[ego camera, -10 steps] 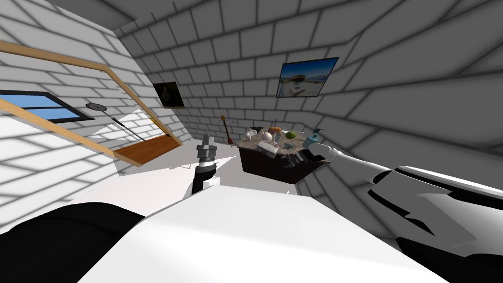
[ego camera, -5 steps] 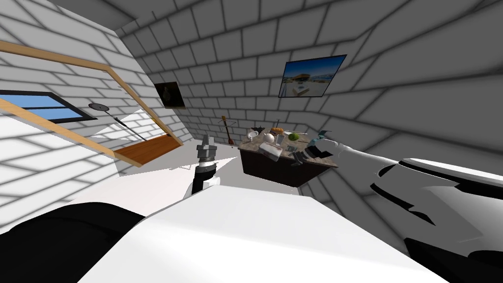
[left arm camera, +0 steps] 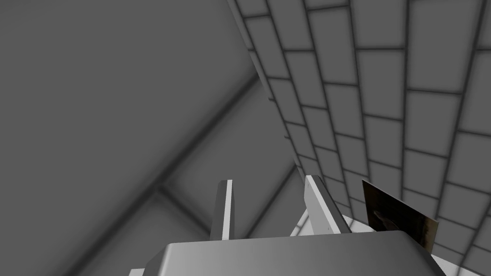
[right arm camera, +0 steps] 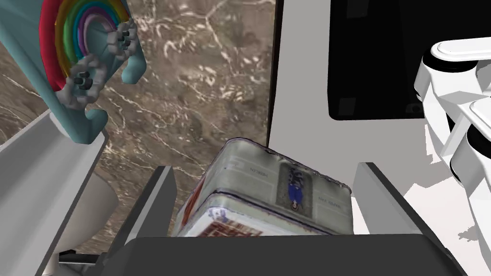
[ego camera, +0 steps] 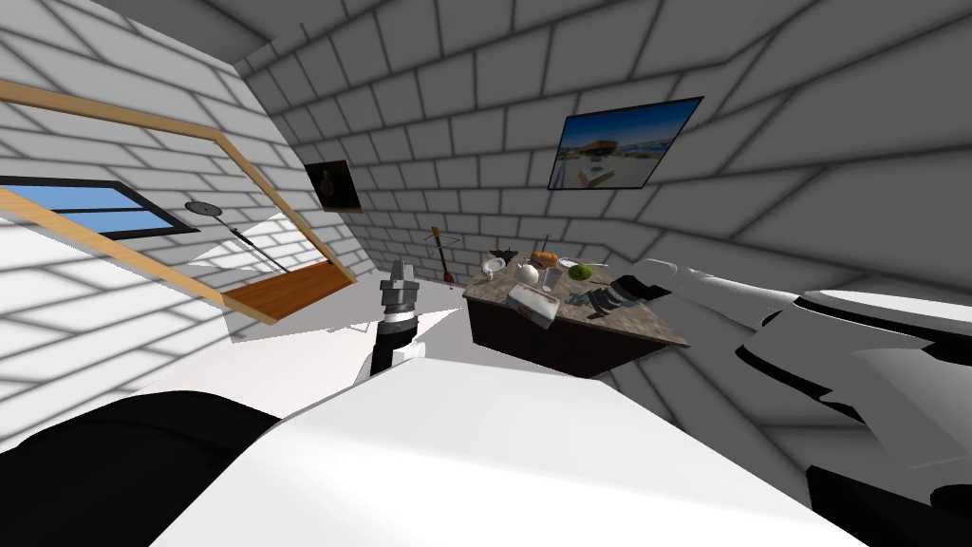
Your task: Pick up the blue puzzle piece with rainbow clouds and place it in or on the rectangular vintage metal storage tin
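a: right tool state?
b: open, empty; it straddles the tin, whose lower part is hidden behind the tool body.
a: puzzle piece?
b: upper left, on the desk, cropped by the frame edge. left tool: narrowly parted.

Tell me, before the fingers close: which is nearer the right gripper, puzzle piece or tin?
The printed rectangular tin, framed between the right gripper's open fingers; the blue rainbow puzzle piece lies off beyond one finger.

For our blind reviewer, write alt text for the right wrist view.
The right pincer is open and points at a printed tin near the edge of a brown marbled table. A blue puzzle piece with a rainbow shows farther off, outside its grasp.
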Tool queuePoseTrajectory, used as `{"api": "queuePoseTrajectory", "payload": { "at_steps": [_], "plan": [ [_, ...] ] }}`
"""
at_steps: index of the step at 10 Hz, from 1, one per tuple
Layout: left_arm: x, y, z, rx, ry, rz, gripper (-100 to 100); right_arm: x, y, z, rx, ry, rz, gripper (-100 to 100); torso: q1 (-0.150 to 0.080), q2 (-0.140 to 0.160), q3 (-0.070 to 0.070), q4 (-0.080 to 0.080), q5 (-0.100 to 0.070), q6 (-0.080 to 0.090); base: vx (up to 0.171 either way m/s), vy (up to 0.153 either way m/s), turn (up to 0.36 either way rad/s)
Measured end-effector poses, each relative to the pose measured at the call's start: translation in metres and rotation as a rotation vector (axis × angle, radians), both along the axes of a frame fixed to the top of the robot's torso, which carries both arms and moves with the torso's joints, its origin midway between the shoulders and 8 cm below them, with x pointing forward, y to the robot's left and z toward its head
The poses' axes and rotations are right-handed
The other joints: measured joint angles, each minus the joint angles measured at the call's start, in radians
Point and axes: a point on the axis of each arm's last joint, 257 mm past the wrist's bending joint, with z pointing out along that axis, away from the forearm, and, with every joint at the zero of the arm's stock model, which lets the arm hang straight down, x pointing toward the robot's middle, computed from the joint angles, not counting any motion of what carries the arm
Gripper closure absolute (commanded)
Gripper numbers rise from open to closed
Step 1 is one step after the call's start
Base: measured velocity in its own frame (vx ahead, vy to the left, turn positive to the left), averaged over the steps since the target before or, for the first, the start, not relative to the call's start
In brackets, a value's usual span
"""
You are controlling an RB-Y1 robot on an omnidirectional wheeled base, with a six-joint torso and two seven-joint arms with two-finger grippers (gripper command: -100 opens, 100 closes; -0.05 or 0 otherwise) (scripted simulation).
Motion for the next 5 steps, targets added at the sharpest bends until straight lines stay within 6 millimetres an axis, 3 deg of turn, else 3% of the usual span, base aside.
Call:
{"api": "queuePoseTrajectory", "payload": {
  "at_steps": [5],
  "plan": [
    [0.0,0.0,0.0,0.0,0.0,0.0,0,-0.016,-0.054,0.011,-0.131,0.046,-0.048,-100,-0.001,0.008,0.004,0.001,-0.001,0.0,0.111,0.038,0.033]
  ]
}}
